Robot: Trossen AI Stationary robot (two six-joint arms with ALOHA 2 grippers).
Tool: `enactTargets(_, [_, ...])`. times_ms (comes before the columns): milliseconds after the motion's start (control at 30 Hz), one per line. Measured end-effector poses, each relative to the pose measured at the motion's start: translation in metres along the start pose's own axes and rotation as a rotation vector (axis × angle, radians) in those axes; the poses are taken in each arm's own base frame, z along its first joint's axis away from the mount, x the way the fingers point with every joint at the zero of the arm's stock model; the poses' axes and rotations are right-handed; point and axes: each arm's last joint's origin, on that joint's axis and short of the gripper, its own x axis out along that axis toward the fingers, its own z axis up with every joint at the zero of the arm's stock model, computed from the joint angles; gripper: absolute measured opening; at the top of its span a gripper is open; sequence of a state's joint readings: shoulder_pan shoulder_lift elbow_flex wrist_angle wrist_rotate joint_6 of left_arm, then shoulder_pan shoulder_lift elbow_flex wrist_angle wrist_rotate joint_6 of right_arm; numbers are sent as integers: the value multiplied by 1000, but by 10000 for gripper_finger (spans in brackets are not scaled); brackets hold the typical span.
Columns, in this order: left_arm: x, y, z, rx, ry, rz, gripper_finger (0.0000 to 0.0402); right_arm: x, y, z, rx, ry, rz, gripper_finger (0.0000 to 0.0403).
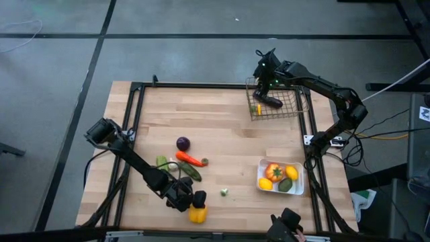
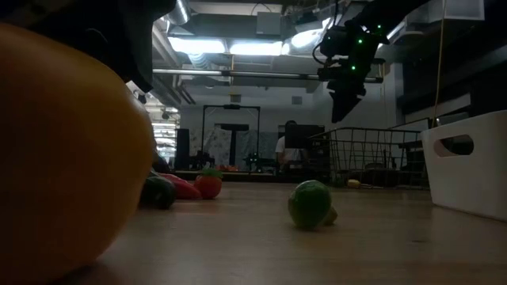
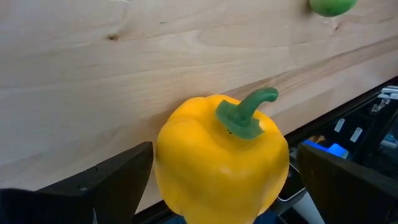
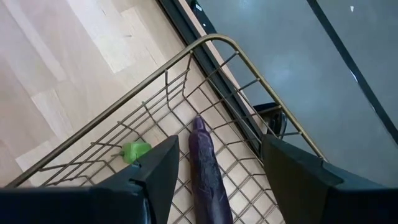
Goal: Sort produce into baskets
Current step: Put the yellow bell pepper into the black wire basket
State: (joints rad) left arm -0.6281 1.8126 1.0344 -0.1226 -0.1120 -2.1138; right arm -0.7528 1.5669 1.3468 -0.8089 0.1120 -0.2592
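A yellow pepper with a green stem rests on the wooden table close to its near edge; it also shows in the high view. My left gripper is open, with one finger on either side of the pepper and a little apart from it. My right gripper is open and empty above the wire basket at the table's far right. A long purple eggplant lies on the basket's floor below its fingers, beside a small green piece.
A white tray at the near right holds several fruits. On the table's middle lie a round purple piece, a carrot, a dark green cucumber, a pale green piece and a small green piece. A dark frame edges the table.
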Motion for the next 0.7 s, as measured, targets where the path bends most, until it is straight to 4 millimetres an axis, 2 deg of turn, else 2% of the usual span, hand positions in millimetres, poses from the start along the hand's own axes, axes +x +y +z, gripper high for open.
enactTargets(700, [-2,3,-9,67,87,27,388,0,0,0,0,1,0,225])
